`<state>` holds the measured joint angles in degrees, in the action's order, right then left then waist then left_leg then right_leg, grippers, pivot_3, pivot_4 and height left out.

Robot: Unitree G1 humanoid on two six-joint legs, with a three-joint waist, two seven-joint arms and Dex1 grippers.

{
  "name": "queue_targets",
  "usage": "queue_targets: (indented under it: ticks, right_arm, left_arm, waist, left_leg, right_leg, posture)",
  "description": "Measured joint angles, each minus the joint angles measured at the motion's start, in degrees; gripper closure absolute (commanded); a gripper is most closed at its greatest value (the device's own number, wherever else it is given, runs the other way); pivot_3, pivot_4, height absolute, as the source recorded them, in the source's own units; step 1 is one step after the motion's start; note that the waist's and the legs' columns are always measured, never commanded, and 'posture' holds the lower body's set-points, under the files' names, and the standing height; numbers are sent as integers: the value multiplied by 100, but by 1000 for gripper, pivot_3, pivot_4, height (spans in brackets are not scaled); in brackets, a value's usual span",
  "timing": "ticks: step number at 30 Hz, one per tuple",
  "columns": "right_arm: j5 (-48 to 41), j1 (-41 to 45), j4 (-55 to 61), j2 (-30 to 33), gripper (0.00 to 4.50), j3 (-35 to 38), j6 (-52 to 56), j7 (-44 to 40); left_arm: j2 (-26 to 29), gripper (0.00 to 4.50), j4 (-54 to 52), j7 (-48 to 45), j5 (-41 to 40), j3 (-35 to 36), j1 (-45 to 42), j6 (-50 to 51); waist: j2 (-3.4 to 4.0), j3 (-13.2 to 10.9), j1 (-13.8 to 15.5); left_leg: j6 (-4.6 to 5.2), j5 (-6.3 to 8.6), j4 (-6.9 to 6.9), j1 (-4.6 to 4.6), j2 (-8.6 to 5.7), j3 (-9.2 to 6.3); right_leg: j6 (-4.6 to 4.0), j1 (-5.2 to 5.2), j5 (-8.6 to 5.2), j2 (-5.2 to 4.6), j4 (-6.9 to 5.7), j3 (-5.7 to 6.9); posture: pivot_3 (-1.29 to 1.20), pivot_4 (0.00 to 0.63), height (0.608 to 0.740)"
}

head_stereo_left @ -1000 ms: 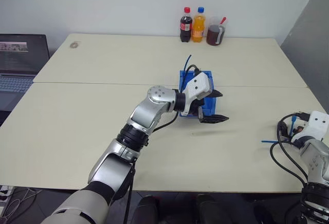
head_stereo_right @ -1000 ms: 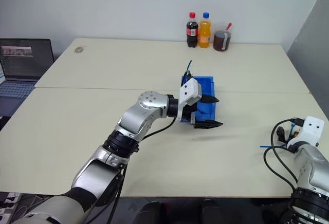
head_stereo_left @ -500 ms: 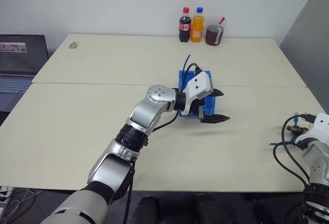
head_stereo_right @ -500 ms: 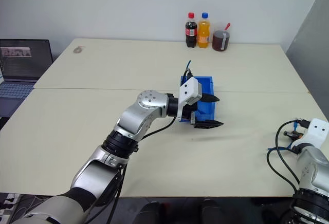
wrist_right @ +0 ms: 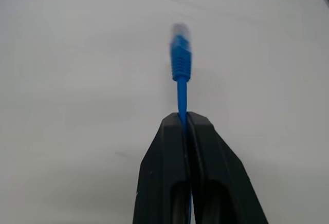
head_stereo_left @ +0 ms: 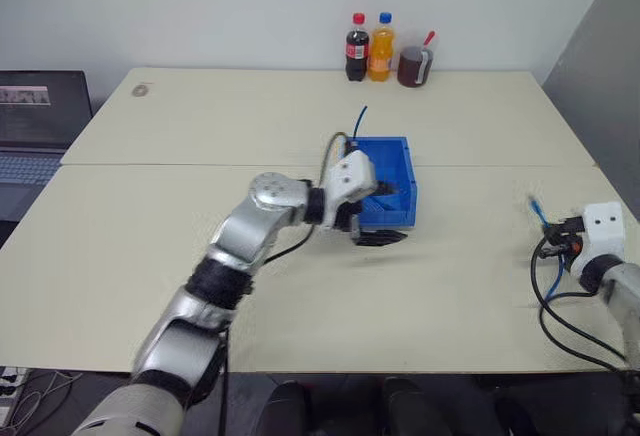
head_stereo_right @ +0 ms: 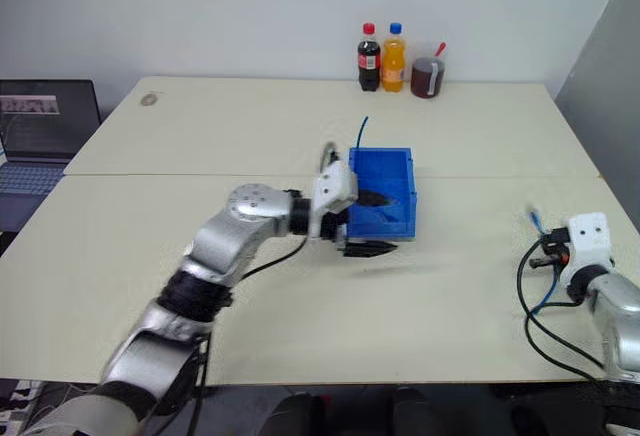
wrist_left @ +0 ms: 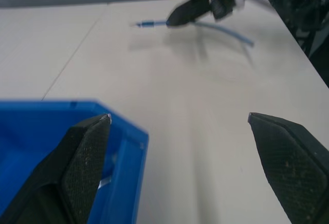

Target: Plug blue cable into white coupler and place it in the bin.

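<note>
The bin (head_stereo_left: 392,172), bright blue and open-topped, sits mid-table. My left gripper (head_stereo_left: 392,214) is open at its near left corner, one finger over the bin's inside and the other in front of its wall (wrist_left: 126,147). My right gripper (wrist_right: 185,118) is shut on the blue cable (wrist_right: 182,93) near the table's right edge. The cable's plug (wrist_right: 180,54) pokes out just past the fingertips, above the tabletop. A thin blue cord end (head_stereo_left: 358,119) rises behind the bin's far left corner. I cannot make out the white coupler.
Two drink bottles (head_stereo_left: 368,48) and a dark jug (head_stereo_left: 414,64) stand at the table's far edge. A laptop (head_stereo_left: 35,121) sits on a side surface at the left. Black wiring (head_stereo_left: 560,301) loops under the right arm.
My left gripper swung left, off the bin's right front to its left front, still open. My right gripper shut on the blue cable and moved up, farther from the table's near edge, lifting the plug end.
</note>
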<state>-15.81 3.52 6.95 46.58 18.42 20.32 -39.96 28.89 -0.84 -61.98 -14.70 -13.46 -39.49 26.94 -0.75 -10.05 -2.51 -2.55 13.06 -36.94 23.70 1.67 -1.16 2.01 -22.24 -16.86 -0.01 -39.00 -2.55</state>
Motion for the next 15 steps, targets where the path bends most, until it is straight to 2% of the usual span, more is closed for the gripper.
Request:
queue_targets:
  ticks: [2,4,6,7,10,12,13,15]
  right_arm:
    - [-147,-35,298,267,4437,-60,-219,-560]
    - [-387,-7,734,439,4437,-369,-341,-1241]
    - [-459,24,946,451,4437,-690,-410,-1562]
    - [-441,254,1071,385,4437,-1103,-487,-1755]
    - [-127,878,1203,-108,4437,-2113,-932,-2005]
    - [521,1445,576,-681,4437,-2948,-1713,-2027]
    - [576,1459,534,-720,4437,-2984,-1775,-2024]
    - [1095,1825,-133,-1154,4437,-3552,-2381,-2001]
  left_arm:
    - [426,0,-451,16,-106,343,369,274]
    - [1074,0,-1361,149,-424,1009,1297,969]
    - [1202,0,-1819,322,-592,1403,1819,1344]
    - [1156,0,-2328,611,-727,1873,2438,1608]
    - [760,0,-3475,1304,-798,2582,4114,1968]
    - [-4,0,-4499,2001,-726,2808,5956,1967]
    - [-71,0,-4566,2050,-718,2803,6081,1958]
    - [-726,0,-5215,2604,-512,2759,7357,1587]
  waist:
    - [-7,-5,-13]
    - [-13,-9,-53]
    - [-26,-17,-30]
    - [-28,-18,-26]
    - [-52,-27,-74]
    - [-97,-34,-47]
    - [-97,-34,-44]
    - [-116,-34,92]
  left_leg:
    - [0,0,1,-2,4,-8]
    - [0,0,3,-3,11,-24]
    - [0,0,-2,-1,11,-30]
    - [-1,0,-3,-3,16,-30]
    - [-1,0,-3,-18,17,-20]
    - [-2,0,-5,-27,7,-14]
    - [-2,0,-6,-27,6,-14]
    - [-1,-1,-8,-43,-2,-26]
  right_leg:
    - [0,1,-1,2,-1,4]
    - [-10,2,3,0,0,1]
    - [-8,3,2,-11,-2,5]
    - [-7,4,2,-20,-2,0]
    - [-7,17,3,-41,1,-11]
    - [-13,25,7,-78,6,-13]
    - [-13,26,8,-85,8,-13]
    - [-22,57,0,-109,15,-4]
  posture:
    - [0,150,740]
    - [0,150,740]
    - [0,150,740]
    - [0,150,740]
    - [0,150,740]
    - [0,150,740]
    - [0,150,740]
    - [0,150,740]
